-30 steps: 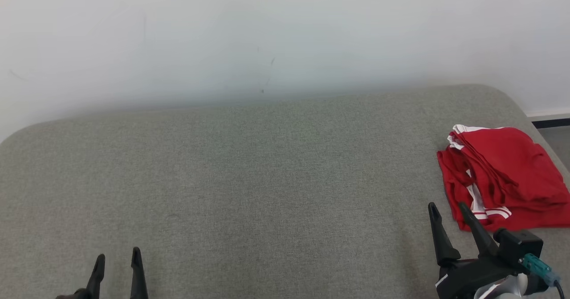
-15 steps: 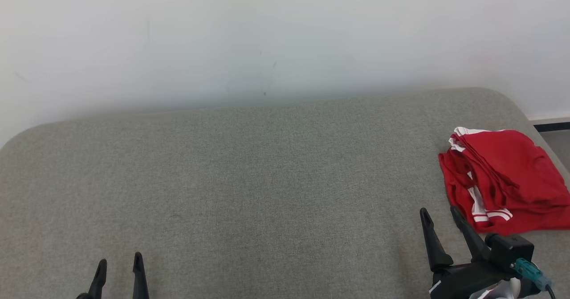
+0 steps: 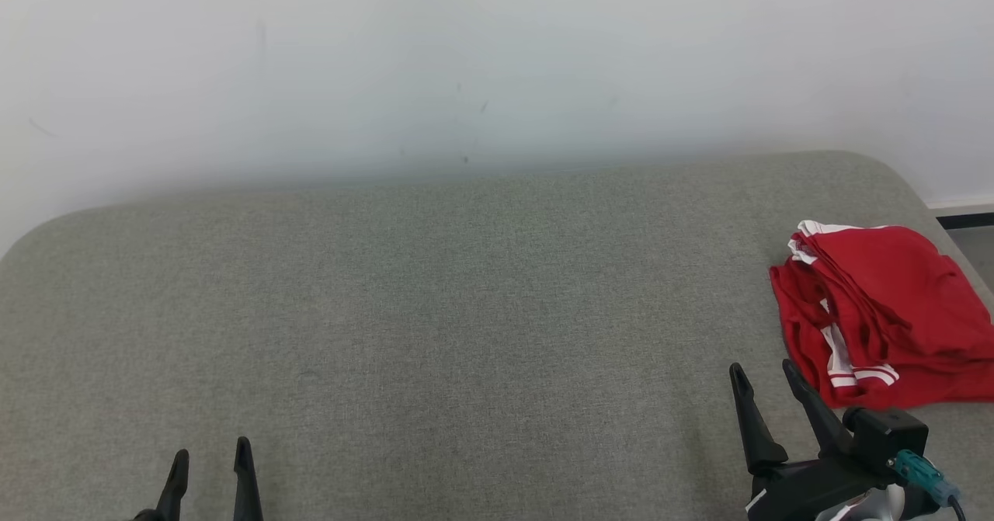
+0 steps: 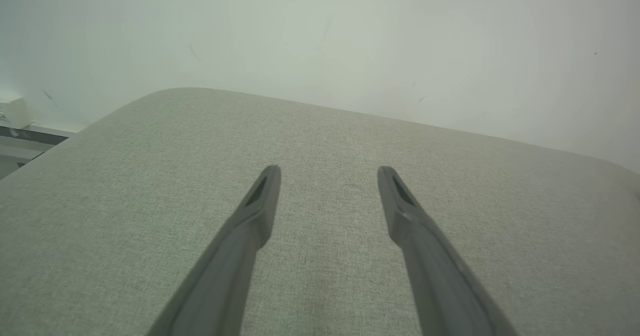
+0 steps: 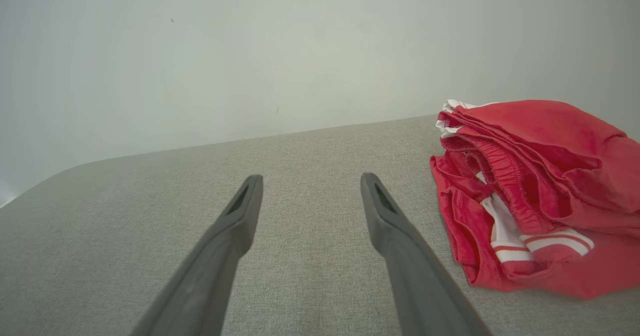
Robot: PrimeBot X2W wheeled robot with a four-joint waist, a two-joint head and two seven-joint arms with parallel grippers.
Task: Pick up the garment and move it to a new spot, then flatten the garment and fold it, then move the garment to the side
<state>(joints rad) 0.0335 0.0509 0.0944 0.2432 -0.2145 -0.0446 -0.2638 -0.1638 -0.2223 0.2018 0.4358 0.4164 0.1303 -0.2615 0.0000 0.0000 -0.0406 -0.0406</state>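
red garment, loosely folded, lay at the right edge of the grey cushion; right gripper and left gripper stood wide and empty over its front edge, so a clean retreat was judged to need staying clear of the garment.

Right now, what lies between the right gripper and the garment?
Nothing but a narrow strip of bare cushion lies between the right gripper and the garment; the right wrist view shows it.
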